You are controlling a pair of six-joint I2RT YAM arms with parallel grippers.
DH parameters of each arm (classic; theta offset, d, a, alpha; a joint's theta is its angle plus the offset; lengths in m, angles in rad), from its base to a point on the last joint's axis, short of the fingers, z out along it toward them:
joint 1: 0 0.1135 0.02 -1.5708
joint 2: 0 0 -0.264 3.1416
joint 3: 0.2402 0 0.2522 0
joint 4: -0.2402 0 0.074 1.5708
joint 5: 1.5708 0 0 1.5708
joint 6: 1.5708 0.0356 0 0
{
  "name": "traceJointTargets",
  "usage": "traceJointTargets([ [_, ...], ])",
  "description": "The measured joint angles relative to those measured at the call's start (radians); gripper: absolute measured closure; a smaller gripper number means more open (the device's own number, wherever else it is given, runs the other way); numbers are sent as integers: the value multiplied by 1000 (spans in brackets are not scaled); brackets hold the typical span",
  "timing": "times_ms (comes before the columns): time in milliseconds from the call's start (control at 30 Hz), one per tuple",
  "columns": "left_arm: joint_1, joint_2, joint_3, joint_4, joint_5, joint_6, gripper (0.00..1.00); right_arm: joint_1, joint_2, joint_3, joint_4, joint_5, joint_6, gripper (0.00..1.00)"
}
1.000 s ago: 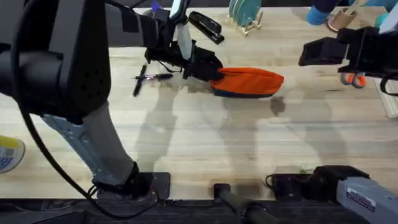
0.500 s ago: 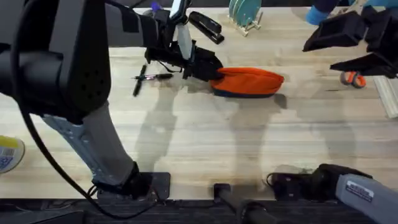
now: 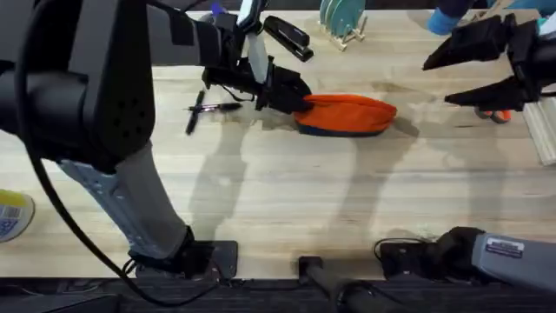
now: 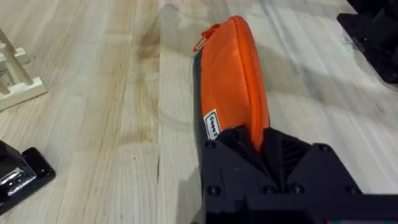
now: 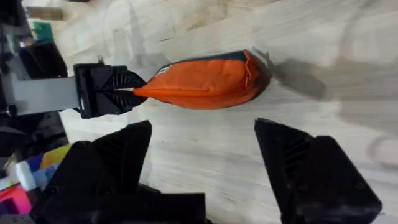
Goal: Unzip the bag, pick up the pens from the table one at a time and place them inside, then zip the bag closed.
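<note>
I am seeing the bag (image 3: pixel 347 114) lying on its side on the surface (image 3: pixel 287 200), a little past the middle, with a broad stretch of bare planks between it and the arm bases. Far behind it, near the back edge, a black stapler (image 3: pixel 287 37) and a small dish rack (image 3: pixel 340 19) are sitting; the pens (image 3: pixel 207 109) are lying just to the left of my left claw, crossing each other.

My left claw (image 3: pixel 294 94) is pinching the left end of the bag, its black fingers closed tight on the orange fabric. In the left wrist view the bag (image 4: pixel 233 81) is stretching straight away from the claw (image 4: pixel 264 146), its navy edge down against the planks. In the right wrist view the same claw (image 5: pixel 121 91) is gripping the pouch's pointed tip.

My right claw (image 3: pixel 486 69) is hanging above the right side of the surface, spread wide and holding nothing, well apart from the bag's right end. From its own camera the bag (image 5: pixel 202 82) is lying ahead of the open fingers (image 5: pixel 305 168), untouched by them.
</note>
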Motion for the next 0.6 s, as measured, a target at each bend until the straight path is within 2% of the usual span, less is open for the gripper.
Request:
traceJointTargets([
  [600,0,0,0,0,0,0,957,-10,280,0,8,-76,-223,7],
])
